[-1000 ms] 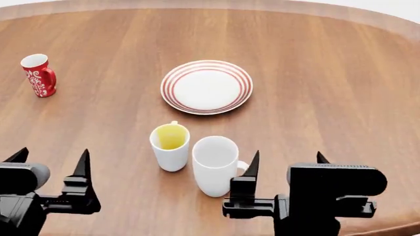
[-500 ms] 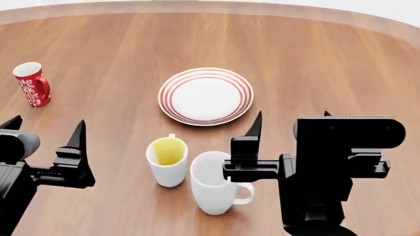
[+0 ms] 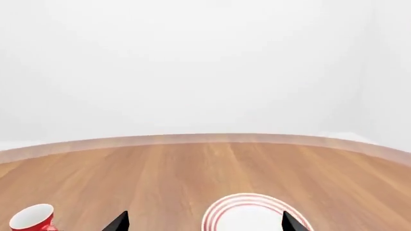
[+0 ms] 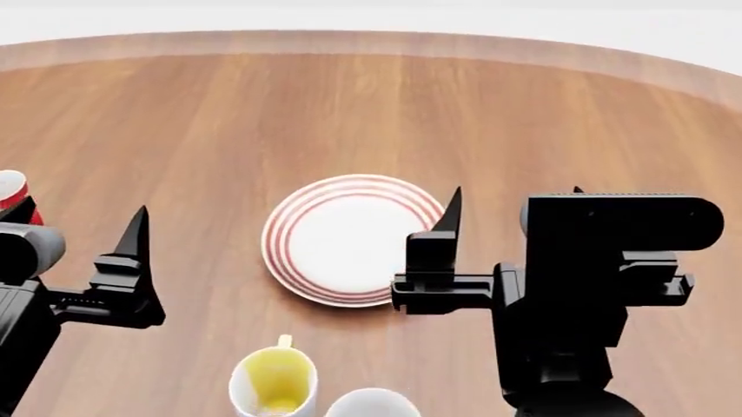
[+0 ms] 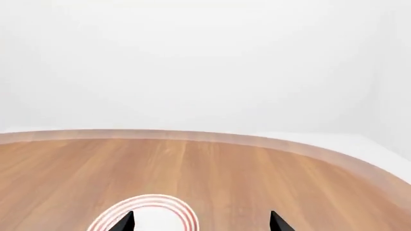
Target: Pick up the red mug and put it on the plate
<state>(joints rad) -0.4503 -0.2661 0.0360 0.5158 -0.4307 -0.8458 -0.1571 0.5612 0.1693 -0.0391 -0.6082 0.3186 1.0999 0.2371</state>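
Left claw (image 4: 69, 228) open, red mug (image 4: 12, 193) just beside, plate (image 4: 347, 239) apart

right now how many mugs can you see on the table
3. The red mug stands at the far left edge, partly behind the left arm. A yellow-lined white mug sits at the bottom, near the robot, with a plain white mug beside it, mostly cut off.

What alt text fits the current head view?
A red-ringed plate sits mid-table, with both arms raised in front, each end effector open: left, right. The red mug peeks in at the left edge; a yellow-lined mug and a white mug sit at the bottom.
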